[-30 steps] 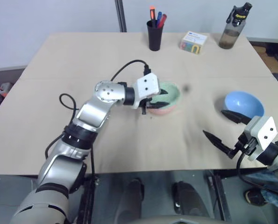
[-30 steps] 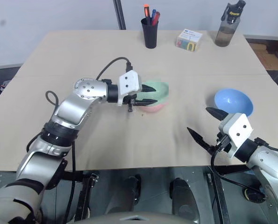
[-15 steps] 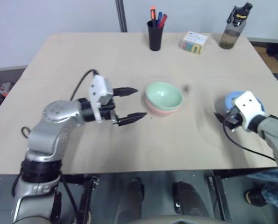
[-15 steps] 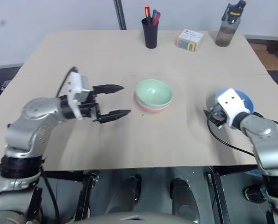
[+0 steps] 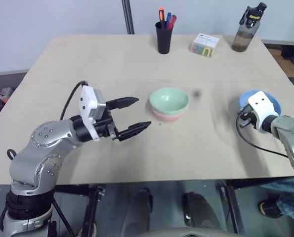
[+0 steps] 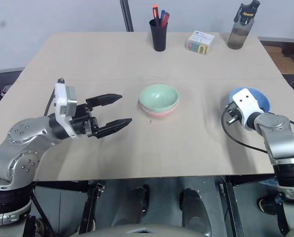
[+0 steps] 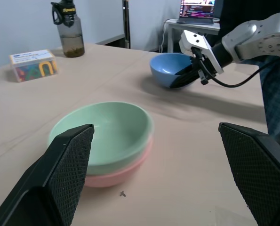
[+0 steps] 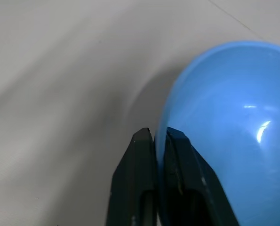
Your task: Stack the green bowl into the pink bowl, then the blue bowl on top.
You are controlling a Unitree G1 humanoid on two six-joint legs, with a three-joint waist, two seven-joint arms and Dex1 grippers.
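The green bowl (image 5: 169,99) sits nested inside the pink bowl (image 5: 169,117) at the table's middle. My left gripper (image 5: 143,112) hovers just to their left, open, its fingers pointing at the stack with nothing between them. The blue bowl (image 5: 259,96) rests near the table's right edge, partly hidden behind my right wrist. In the right wrist view my right gripper (image 8: 156,137) is shut on the blue bowl's (image 8: 224,122) rim, one finger inside and one outside. The left wrist view shows the same grip on the blue bowl (image 7: 168,68) from the side.
Along the far edge stand a black pen cup (image 5: 163,37), a small colourful box (image 5: 205,44) and a dark bottle (image 5: 246,28). A cable loops from my right wrist over the table. The table's right edge runs close to the blue bowl.
My left gripper drew back to the left from the stacked bowls and opened wide. My right gripper swung forward to the blue bowl and shut on its rim.
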